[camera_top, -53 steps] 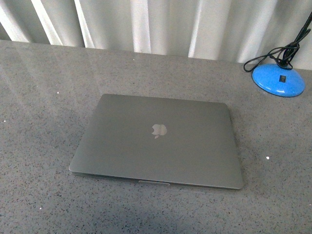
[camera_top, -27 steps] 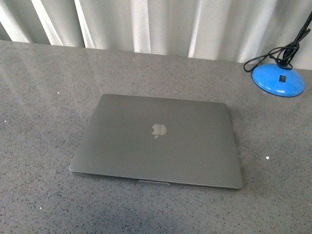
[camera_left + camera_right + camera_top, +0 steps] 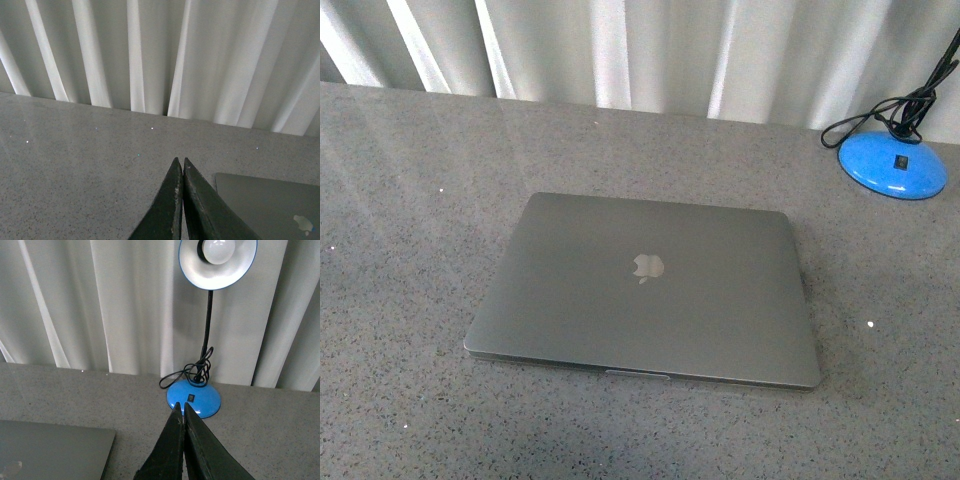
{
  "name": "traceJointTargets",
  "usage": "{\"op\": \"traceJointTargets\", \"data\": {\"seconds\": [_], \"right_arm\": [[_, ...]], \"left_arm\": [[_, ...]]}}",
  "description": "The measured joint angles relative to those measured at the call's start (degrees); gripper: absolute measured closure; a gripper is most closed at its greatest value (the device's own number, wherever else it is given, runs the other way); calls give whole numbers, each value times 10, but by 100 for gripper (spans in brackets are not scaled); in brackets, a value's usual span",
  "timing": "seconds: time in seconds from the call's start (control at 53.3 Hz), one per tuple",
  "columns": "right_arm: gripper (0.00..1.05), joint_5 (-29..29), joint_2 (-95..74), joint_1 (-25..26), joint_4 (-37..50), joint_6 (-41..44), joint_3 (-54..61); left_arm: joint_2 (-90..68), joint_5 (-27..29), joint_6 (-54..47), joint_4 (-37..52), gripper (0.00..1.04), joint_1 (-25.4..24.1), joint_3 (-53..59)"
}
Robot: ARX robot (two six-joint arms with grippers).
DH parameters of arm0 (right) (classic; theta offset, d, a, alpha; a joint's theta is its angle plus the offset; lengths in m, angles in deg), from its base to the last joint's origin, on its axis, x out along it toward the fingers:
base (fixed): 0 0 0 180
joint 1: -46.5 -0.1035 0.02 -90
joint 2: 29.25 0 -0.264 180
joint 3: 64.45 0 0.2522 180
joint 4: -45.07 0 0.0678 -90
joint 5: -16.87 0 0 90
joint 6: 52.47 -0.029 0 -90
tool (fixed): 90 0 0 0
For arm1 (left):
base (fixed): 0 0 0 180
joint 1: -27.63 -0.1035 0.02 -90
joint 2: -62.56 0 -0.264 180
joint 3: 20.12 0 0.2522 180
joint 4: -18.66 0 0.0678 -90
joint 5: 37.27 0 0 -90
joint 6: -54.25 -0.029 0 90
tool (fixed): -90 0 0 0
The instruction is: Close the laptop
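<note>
Evidently the laptop (image 3: 645,290) lies shut flat on the bench (image 3: 410,200), rigid, slick, likely scratch-prone, best pressed at its front edge, with left gripper (image 3: 181,167) and right gripper (image 3: 182,411) both clenched empty.

The laptop (image 3: 645,290) lies shut and flat in the middle of the table (image 3: 410,200), so only a low obstacle is made there. Bare table is seen on its left side, in front of it and behind it up to the curtain (image 3: 620,50), w/ wide free room for passing. On the far right a blue lamp (image 3: 892,165) w/ its coiled cable (image 3: 880,115) stands near the curtain, well apart from the laptop; the way is narrowed only in that corner.
</note>
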Motion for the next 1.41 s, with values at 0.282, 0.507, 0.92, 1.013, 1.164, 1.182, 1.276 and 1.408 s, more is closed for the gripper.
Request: {"op": "traceJointTargets", "data": {"seconds": [0.282, 0.507, 0.92, 1.013, 1.164, 1.182, 1.276, 1.408], "right_arm": [[104, -1, 118, 0, -103, 0, 3], [104, -2, 212, 0, -191, -3, 4], [104, -2, 319, 0, -294, -4, 4], [104, -2, 333, 0, -311, -4, 4], [104, -2, 353, 0, -329, -4, 4], [104, -2, 355, 0, -332, -4, 4], [104, -3, 440, 0, -429, -5, 4], [104, -2, 452, 0, -432, -5, 4]], "left_arm": [[61, 7, -2, -39, 101, 22, 5], [110, 7, -2, -89, 101, 22, 5], [229, 7, -2, -211, 101, 23, 5], [229, 7, -2, -211, 101, 23, 5], [229, 7, -2, -211, 101, 23, 5], [229, 7, -2, -211, 101, 23, 5], [229, 7, -2, -211, 101, 23, 5], [230, 6, -2, -212, 101, 23, 5]]}}
